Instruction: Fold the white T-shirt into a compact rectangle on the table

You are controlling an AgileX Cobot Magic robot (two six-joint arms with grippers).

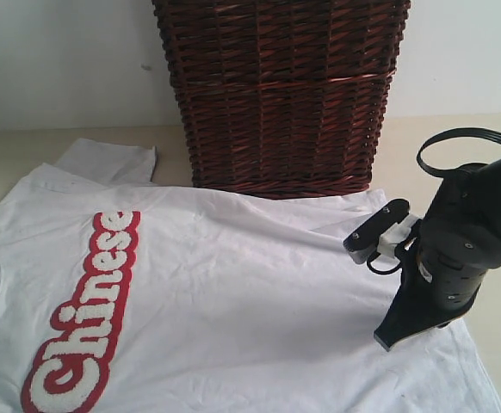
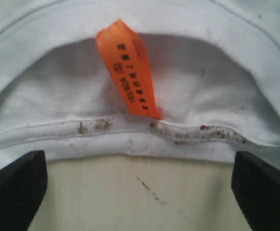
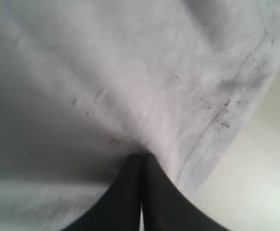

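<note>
right gripper (image 3: 141,158): fingers pressed together, tips against the white T-shirt (image 3: 130,72), just inside its stitched hem (image 3: 226,110). Cloth puckers toward the tips; cannot tell whether a fold is caught.
same, exterior: right gripper (image 1: 386,338) at lower right of frame, tip down on the shirt's right part.
left gripper (image 2: 139,192): fingers wide apart in the lower corners, only bare table (image 2: 106,202) between them. The collar (image 2: 130,134) runs across just beyond the tips; an orange tag (image 2: 130,72) hangs inside the neck.
shirt position: spread flat, face up, over lower left and centre of the exterior frame (image 1: 233,292). Lettering (image 1: 87,318) at lower left, one sleeve (image 1: 108,159) at upper left.
hard to make out: shirt cut off at left and bottom edges; tag print blurred; specks along collar seam and hem, nature unclear.
surface: pale beige, matte.
far: dark wicker basket (image 1: 281,95) at top centre, just behind the shirt's far edge; contact not clear. White wall (image 1: 61,60) behind.
</note>
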